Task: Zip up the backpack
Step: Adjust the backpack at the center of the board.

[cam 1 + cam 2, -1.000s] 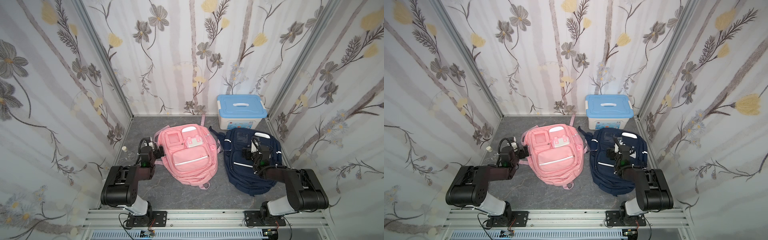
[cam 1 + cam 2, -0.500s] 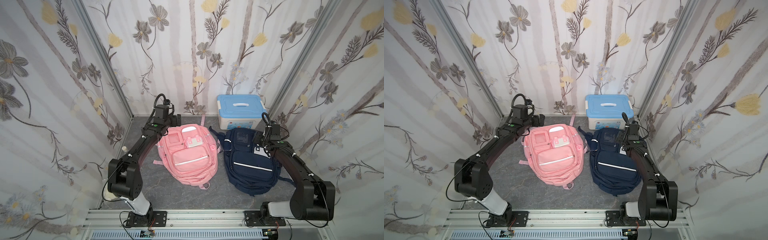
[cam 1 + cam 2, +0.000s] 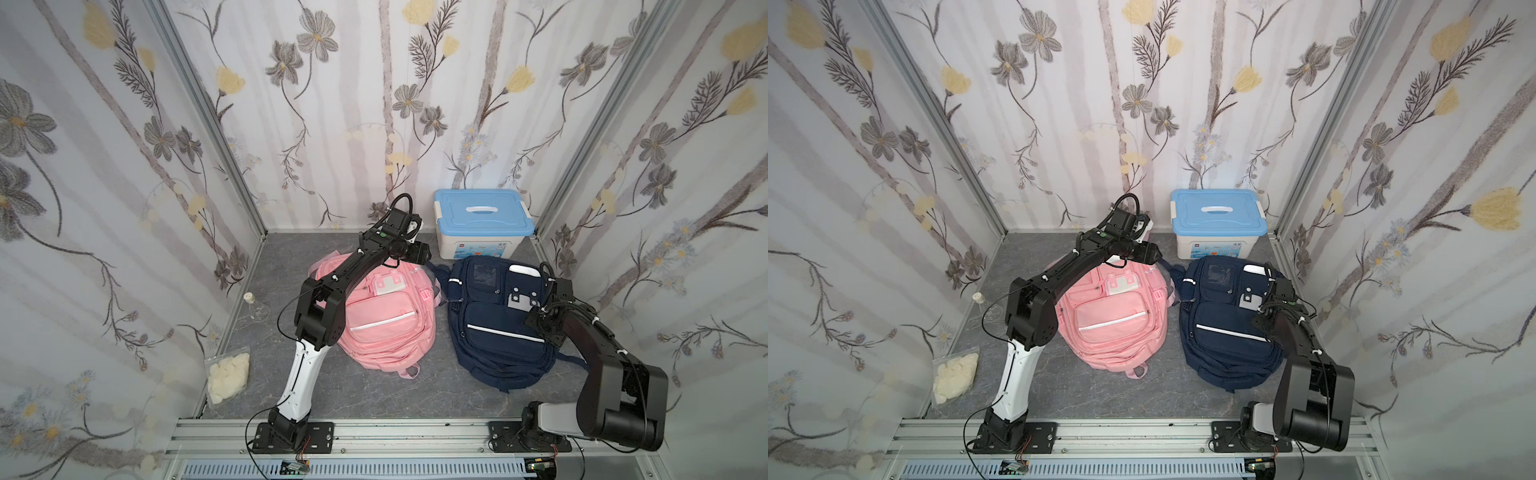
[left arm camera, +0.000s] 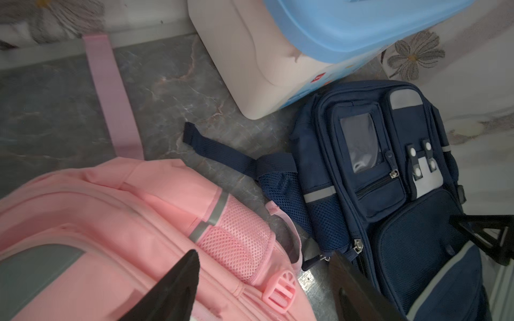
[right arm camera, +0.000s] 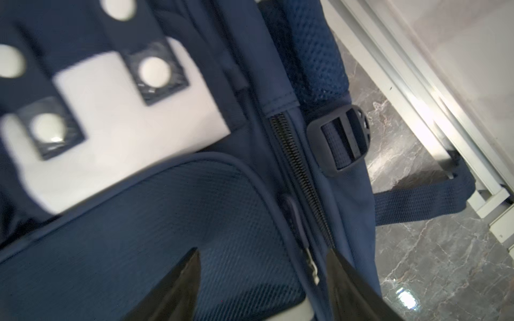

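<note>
Flowery walls (image 3: 353, 104) stand around the grey floor (image 3: 282, 257). A pink bag (image 3: 386, 320) and a dark blue bag (image 3: 494, 345) lie near the blue box (image 3: 482, 212). The left gripper (image 4: 264, 253) and right gripper (image 5: 262, 250) both have their fingers apart.

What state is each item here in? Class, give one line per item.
Pink fabric backpack: lying flat, front up.
Navy fabric backpack: lying flat, front up.
White plastic box with blue lid: lid on.
Left pincer: open, holding nothing.
Right pincer: open, low over the navy backpack's side.
Metal zip puller: between the right pincer's jaws, not gripped.
</note>
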